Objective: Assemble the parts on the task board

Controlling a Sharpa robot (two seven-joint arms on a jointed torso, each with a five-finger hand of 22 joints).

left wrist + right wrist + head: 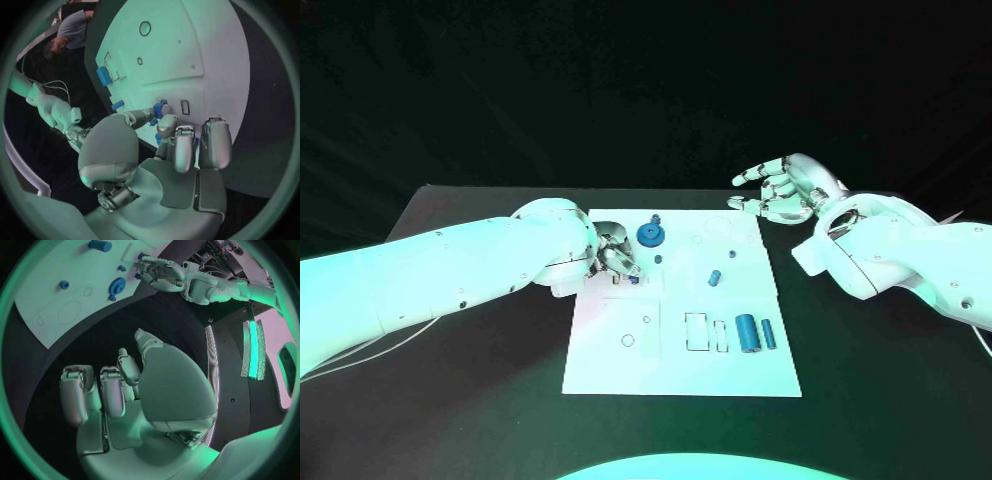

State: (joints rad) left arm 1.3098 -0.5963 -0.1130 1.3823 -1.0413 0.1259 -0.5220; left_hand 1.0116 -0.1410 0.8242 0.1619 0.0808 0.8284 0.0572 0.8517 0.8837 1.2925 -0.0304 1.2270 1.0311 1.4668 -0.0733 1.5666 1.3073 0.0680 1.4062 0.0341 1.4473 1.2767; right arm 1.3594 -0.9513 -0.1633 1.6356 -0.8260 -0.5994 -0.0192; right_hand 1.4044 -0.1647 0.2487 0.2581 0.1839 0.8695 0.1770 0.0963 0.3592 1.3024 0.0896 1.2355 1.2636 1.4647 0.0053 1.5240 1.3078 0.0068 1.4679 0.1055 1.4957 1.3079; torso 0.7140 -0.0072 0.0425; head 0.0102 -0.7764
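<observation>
Left hand point(616, 262) pinches a small blue part point(158, 111) over the flat white task board point(733, 375); right hand point(783, 190) mostly closed, holding nothing.

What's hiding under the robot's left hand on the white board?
Under the left hand sits the task board, and its fingers pinch a small blue part there. Beside it is a small rectangular slot. The board directly beneath the palm is covered, so anything there cannot be seen.

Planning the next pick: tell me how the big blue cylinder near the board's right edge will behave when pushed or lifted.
The blue cylinder lies on its side on the task board, so a sideways push would probably roll it. It looks smooth and rigid, so it may slip in a loose grasp. It is small, likely light to lift.
</observation>
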